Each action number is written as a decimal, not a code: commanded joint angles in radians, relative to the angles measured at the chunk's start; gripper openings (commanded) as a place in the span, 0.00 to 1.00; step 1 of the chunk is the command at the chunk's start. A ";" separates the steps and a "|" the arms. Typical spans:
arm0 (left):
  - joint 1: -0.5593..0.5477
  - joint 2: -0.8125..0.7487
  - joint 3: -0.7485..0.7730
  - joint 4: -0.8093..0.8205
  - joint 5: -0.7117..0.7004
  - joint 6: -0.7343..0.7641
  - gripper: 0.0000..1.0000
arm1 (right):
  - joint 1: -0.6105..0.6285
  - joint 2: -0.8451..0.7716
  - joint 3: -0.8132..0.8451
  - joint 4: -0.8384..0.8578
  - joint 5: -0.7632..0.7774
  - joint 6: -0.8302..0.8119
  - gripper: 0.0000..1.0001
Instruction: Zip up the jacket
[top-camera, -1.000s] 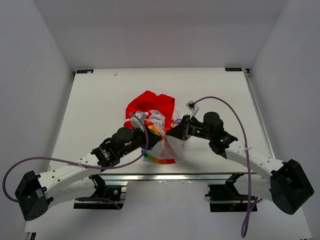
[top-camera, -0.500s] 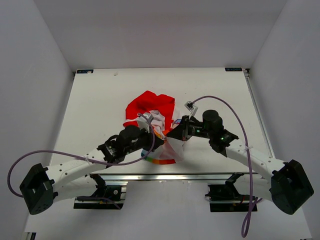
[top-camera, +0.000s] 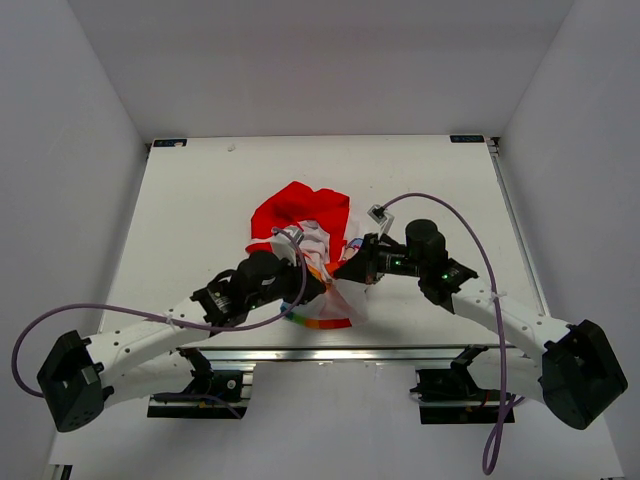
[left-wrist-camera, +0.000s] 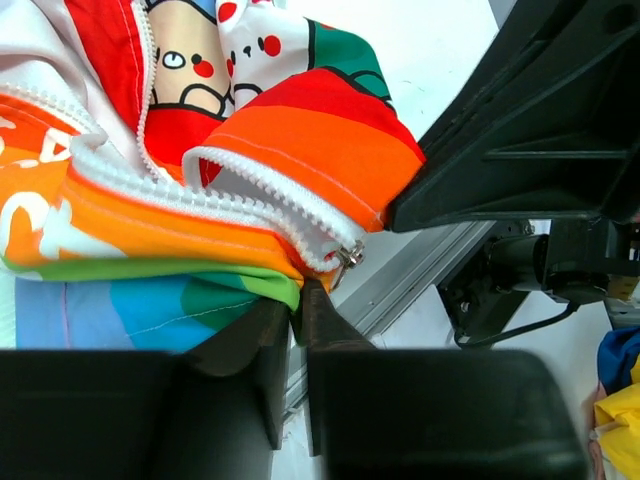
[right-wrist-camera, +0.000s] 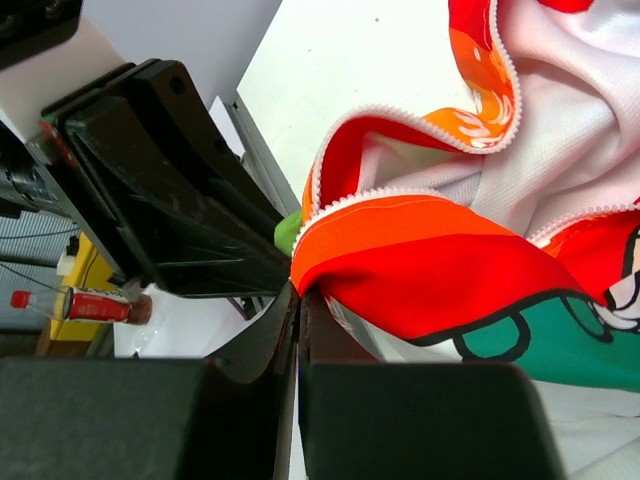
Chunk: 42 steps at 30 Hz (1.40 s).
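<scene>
The jacket (top-camera: 300, 215) lies bunched at mid-table, its red hood toward the back and its rainbow hem lifted at the front. My left gripper (top-camera: 318, 283) is slightly open and opening around the rainbow hem (left-wrist-camera: 200, 300), just below the zipper's lower end, where the metal slider (left-wrist-camera: 350, 255) hangs. In the left wrist view my left gripper (left-wrist-camera: 297, 300) shows fabric between its jaws. My right gripper (top-camera: 345, 272) is shut on the other front edge, orange and red cloth (right-wrist-camera: 400, 250), beside white zipper teeth (right-wrist-camera: 380, 195). In the right wrist view my right gripper (right-wrist-camera: 298, 290) is close beside the left one.
The white table (top-camera: 200, 190) ends in a metal rail (top-camera: 330, 352) right under both grippers. Purple cables (top-camera: 450, 215) loop above the right arm. A small bottle (right-wrist-camera: 80, 303) stands off the table, below its edge.
My left arm has moved slightly down, its hem still beside the right gripper. The right gripper has shifted slightly toward the front. In the last half second almost nothing has moved.
</scene>
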 joint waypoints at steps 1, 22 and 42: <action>-0.005 -0.062 -0.014 -0.031 -0.016 -0.024 0.27 | -0.005 -0.002 -0.013 0.099 -0.038 0.015 0.00; -0.002 -0.251 -0.173 0.154 -0.117 -0.100 0.42 | 0.036 0.072 -0.068 0.308 -0.102 0.149 0.00; 0.000 -0.298 -0.233 0.288 -0.090 -0.123 0.35 | 0.055 0.089 -0.059 0.345 -0.087 0.156 0.00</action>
